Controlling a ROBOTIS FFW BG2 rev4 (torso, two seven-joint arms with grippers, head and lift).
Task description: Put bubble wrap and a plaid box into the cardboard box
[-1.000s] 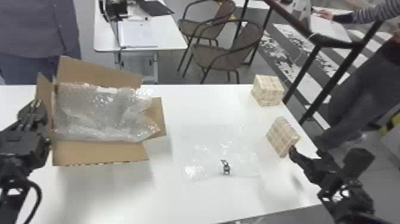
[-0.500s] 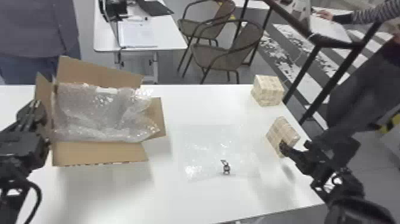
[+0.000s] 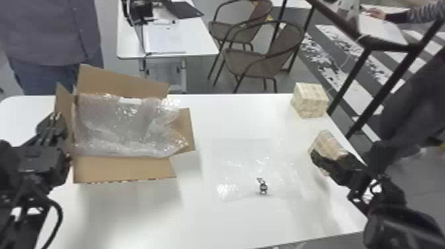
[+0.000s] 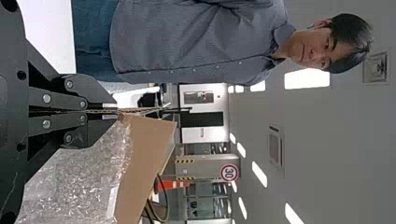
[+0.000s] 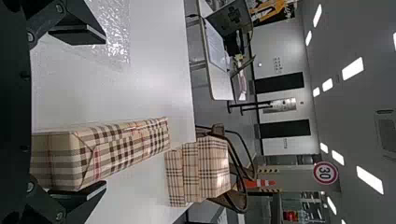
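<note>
- White table (image 3: 125,215) is stretching across the head view
- At left, the left gripper (image 3: 59,115) is pinching a flap of the cardboard box (image 3: 122,169)
- Bubble wrap (image 3: 116,125) is filling that box; a clear sheet (image 3: 245,169) is lying lower centre
- At right, the right gripper (image 3: 316,159) is standing spread at a plaid box (image 3: 326,144)
- Another plaid box (image 3: 309,101) is sitting upper right
</note>
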